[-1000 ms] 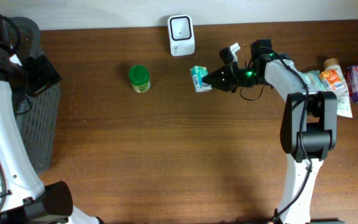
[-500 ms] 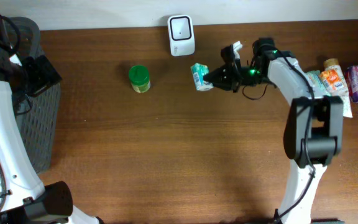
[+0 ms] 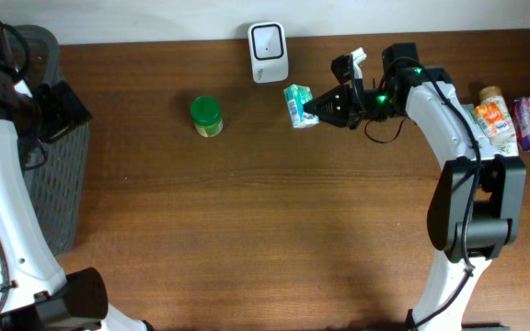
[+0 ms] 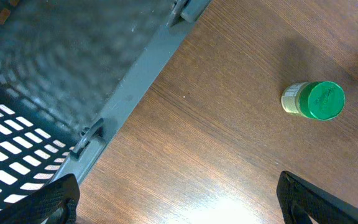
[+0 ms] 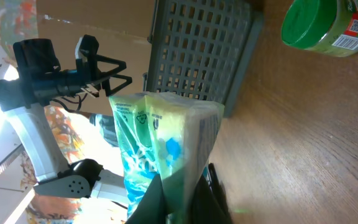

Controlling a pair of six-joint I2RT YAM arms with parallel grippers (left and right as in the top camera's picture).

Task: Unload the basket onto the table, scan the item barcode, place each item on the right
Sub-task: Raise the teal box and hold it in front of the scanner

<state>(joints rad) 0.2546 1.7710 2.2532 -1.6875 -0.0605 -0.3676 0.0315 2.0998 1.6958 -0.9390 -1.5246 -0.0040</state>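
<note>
Near the back edge of the table, the right gripper [image 3: 313, 108] is clamped on a green and white packet [image 3: 296, 104], which it holds just to the right of the white scanner [image 3: 268, 52], close to it but apart. The pick-up is judged done. What is left is presenting the barcode to the scanner's face, and the packet appears to need carrying a little nearer and turning first. Nothing in the frames shows that a read has happened.

The left gripper [image 4: 176, 208] hangs with its jaws wide apart and empty above the table beside the grey basket [image 3: 58, 184], taking no part in the work. A green-lidded jar [image 3: 206, 116] stands upright well left of the packet, and more packaged goods [image 3: 509, 118] wait at the right edge.

No barcode can be made out on the packet. The right wrist view shows printed symbols and a blue spot on the packet's wrapper, while its lower end is hidden between the fingers [image 5: 213, 193]. Which face is turned toward the scanner cannot be told, and the scanner itself is outside that view.
</note>
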